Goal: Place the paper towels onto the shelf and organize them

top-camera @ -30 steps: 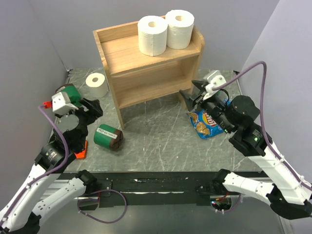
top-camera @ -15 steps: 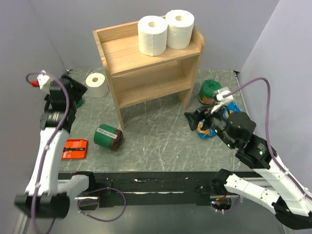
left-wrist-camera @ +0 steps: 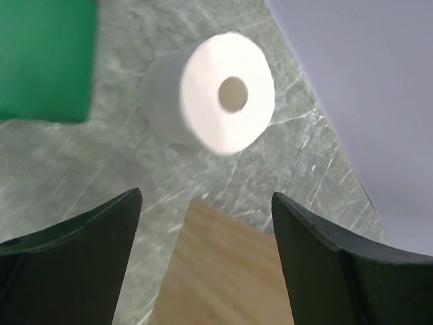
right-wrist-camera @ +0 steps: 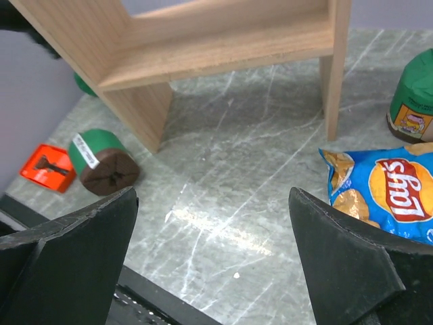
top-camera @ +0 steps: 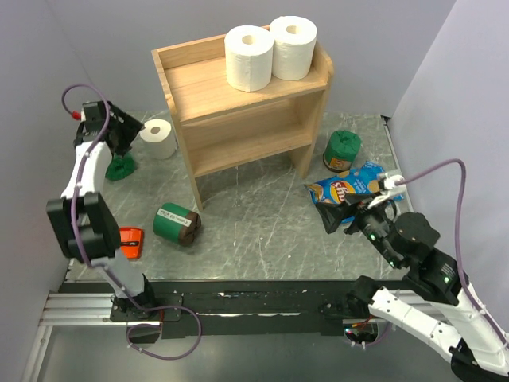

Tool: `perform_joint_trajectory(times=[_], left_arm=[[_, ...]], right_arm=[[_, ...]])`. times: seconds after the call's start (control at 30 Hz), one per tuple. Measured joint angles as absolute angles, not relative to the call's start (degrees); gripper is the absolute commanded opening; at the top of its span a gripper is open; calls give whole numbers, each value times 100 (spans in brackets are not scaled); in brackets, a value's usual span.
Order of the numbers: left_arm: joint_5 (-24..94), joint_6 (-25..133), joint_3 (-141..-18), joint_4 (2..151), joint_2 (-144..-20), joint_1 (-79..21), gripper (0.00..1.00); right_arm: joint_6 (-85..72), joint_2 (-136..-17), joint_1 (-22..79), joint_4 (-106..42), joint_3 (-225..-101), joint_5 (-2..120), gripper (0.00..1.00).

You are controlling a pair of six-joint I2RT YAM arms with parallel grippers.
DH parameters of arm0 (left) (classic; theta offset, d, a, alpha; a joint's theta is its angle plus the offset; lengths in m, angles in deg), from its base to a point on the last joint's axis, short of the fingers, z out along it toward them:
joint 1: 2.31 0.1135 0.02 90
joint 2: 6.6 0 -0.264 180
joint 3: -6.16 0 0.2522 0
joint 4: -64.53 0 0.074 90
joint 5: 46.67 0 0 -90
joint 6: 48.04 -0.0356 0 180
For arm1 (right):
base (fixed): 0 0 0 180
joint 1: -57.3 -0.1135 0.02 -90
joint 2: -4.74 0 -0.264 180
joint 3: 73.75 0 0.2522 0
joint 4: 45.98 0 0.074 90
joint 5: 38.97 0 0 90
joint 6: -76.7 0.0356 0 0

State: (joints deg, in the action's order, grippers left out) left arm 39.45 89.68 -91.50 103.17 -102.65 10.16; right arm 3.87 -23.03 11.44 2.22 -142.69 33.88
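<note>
Since a second ago the left arm has swung down and back to the far left of the bench [top-camera: 262, 227]. The right arm has drawn away from the shelf [top-camera: 208, 89] toward the near right, uncovering an upright green package [top-camera: 340, 150] by the shelf's right leg. The left hand [left-wrist-camera: 204, 196] is spread wide with nothing in it, pointing at a lone paper towel roll [top-camera: 159, 137]. That roll stands on the bench just beside the shelf's left leg. The right hand [right-wrist-camera: 211, 193] gapes fully and is empty, above the bench beside a Lay's chip bag [top-camera: 354, 189]. Two paper towel rolls [top-camera: 249, 57] stand touching at the right of the shelf's top tier.
</note>
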Motion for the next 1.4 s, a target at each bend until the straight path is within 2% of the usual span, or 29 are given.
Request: perform_joint_trajectory(times=[0.4,0.8,1.4], left_arm=[[3864,9029,-10612,10341,-12037,1009,83],[3873,9051,-11123,10428,-12791,878,83],[4021,8940,-11423,10522,-13161,810,77]], right_arm=[[378,-1730,1144,215,-14061,3325,100],[306,-1776,1144,211,-14061,3283,100],[205,-1896,1144,211,-14042,3235,100]])
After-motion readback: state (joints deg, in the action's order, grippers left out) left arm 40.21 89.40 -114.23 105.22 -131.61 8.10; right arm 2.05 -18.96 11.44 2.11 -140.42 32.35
